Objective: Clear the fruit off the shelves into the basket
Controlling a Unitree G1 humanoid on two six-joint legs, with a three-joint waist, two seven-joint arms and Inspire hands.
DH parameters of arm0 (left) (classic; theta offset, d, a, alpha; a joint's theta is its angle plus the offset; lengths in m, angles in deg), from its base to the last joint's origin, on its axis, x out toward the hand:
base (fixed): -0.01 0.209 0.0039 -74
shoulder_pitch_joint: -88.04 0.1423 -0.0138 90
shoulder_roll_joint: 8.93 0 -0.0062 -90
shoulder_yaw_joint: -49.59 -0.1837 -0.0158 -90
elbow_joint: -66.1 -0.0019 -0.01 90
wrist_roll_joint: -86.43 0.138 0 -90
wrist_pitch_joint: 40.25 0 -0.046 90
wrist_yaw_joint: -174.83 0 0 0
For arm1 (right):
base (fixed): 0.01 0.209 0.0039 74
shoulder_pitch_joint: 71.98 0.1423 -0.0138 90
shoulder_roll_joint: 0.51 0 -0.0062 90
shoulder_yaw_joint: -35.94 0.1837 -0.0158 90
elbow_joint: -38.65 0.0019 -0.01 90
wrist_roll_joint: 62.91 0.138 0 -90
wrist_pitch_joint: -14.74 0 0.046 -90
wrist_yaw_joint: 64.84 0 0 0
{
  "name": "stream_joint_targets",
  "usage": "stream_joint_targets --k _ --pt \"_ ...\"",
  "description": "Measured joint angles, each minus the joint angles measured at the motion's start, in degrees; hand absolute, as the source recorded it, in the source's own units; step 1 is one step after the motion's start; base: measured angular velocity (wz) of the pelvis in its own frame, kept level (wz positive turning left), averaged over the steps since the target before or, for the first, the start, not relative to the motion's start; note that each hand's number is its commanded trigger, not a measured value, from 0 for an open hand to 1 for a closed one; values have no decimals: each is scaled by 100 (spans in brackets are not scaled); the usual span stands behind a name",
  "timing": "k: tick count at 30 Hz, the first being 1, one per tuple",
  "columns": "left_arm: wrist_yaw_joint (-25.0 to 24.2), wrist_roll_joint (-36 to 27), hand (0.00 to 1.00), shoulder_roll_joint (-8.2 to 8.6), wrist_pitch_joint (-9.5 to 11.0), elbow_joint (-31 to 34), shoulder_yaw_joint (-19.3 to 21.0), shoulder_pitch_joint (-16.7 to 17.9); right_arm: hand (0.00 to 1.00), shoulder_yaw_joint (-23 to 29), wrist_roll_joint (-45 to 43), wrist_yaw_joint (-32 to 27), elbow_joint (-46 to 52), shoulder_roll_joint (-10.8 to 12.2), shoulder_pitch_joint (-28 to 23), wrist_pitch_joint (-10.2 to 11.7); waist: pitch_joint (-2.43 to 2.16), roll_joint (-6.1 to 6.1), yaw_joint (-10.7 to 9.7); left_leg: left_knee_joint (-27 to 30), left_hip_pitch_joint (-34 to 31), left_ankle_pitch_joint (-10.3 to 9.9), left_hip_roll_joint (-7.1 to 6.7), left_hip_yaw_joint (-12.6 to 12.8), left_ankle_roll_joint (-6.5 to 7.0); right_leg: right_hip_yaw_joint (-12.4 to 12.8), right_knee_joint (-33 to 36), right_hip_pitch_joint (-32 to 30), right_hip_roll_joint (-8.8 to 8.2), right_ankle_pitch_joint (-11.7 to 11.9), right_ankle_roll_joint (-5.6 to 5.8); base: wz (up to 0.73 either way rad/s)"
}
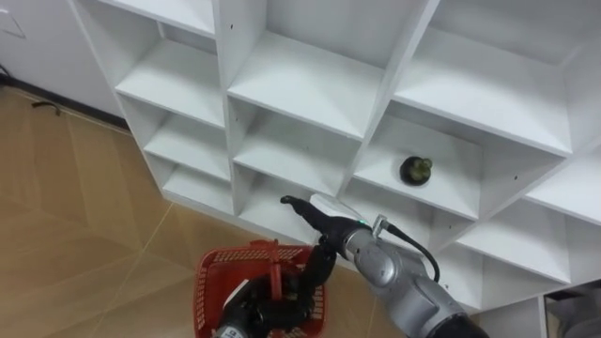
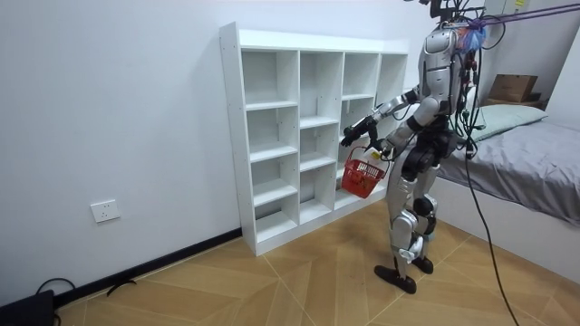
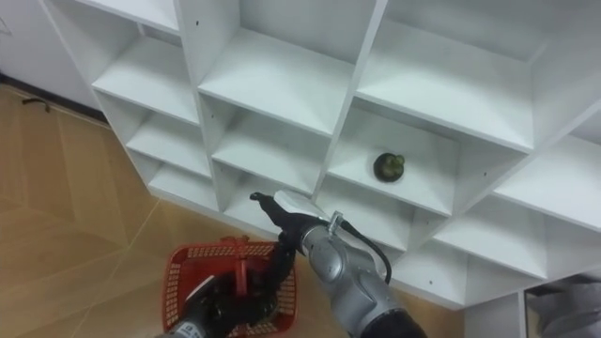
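White cubby shelving (image 1: 300, 84) ahead. Grips red basket (image 1: 208, 282) with left hand (image 1: 249, 305); extends right hand (image 1: 315, 214), fingers loose. Dark round fruit (image 1: 416, 170): likely light, firm; clasp sides.

Dark fruit (image 1: 416, 170) on shelf (image 1: 380, 167) — R hand (image 1: 305, 211) below; L hand (image 1: 246, 305) grips basket (image 1: 203, 282).

Home bedroom, bed (image 2: 530, 158) with grey cover, white cubby shelf (image 2: 308, 127), wood-pattern floor (image 2: 299, 281), wall socket (image 2: 105, 211)

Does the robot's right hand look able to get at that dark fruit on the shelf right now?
Probably yes. The right hand is open and empty before the shelf unit, and the dark fruit lies alone in an open compartment up to its right, nothing blocking the opening.
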Motion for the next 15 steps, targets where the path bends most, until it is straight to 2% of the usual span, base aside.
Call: stream_joint_targets --k 3,6,11,15 --pt "2 -1 100 -2 0 0 12 -6 0 47 -1 -38 11 -35 0 2 -2 44 -34 19 3 -1 -2 -25 2 -12 34 1 -8 0 0 0" --pt "5 8 100 -31 0 0 23 -1 0 65 -2 -99 138 -218 -2 33 -19 100 -55 15 33 0 -1 -23 4 -6 54 8 -23 -1 2 -1" --pt "46 -43 100 -80 0 2 246 6 0 491 372 -323 539 -443 -90 111 -39 135 -225 2 138 0 -11 21 4 39 45 93 -30 -3 5 -3" --pt "55 -56 100 -119 -1 2 383 12 0 732 469 -450 831 -592 -469 277 -59 164 -360 -25 243 -2 -8 34 5 83 -53 224 -23 3 13 -1"
